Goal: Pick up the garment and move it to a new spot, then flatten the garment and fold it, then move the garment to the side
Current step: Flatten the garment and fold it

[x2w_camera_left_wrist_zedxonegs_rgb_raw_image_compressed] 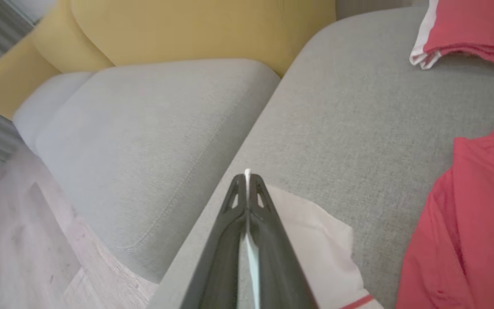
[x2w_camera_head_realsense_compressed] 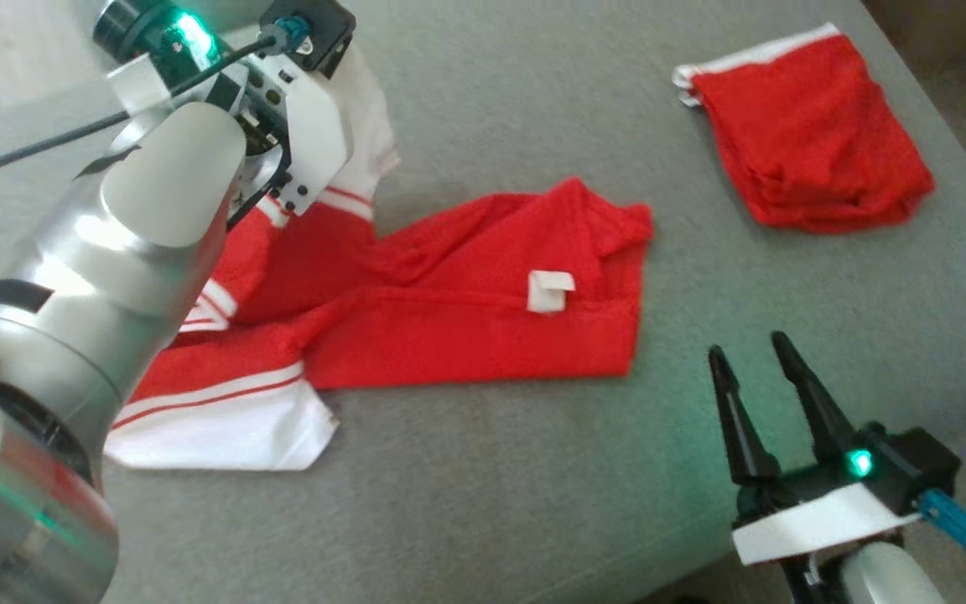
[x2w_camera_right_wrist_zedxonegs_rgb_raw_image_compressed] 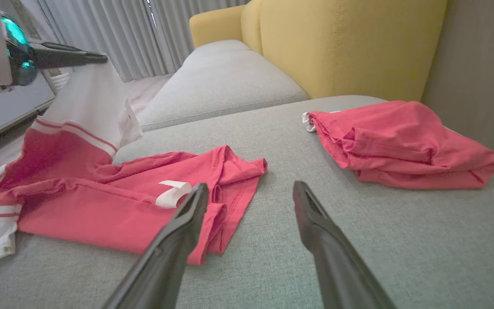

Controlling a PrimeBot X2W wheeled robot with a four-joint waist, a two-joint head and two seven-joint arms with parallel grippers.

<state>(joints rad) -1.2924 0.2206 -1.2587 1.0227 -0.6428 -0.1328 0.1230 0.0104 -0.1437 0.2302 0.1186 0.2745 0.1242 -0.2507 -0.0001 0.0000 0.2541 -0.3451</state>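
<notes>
The grey sofa cushion (x2w_camera_head_realsense_compressed: 533, 503) carries everything. The red garment (x2w_camera_head_realsense_compressed: 449, 319), with white striped sleeves, sprawls crumpled from the cushion's left edge to its middle, its long axis running left to right. A second red garment (x2w_camera_head_realsense_compressed: 810, 143) sits folded near the far right corner, well apart. The left gripper (x2w_camera_left_wrist_zedxonegs_rgb_raw_image_compressed: 247, 178) has its fingers closed on a white sleeve (x2w_camera_right_wrist_zedxonegs_rgb_raw_image_compressed: 92, 98), held raised above the left edge — so the hem end lies free. That end is just ahead and to the left of the right gripper (x2w_camera_head_realsense_compressed: 745, 346), whose fingers are spread and holding nothing; this looks the nearer arm for it. The small white label (x2w_camera_head_realsense_compressed: 550, 291) near the hem shows no readable writing.
</notes>
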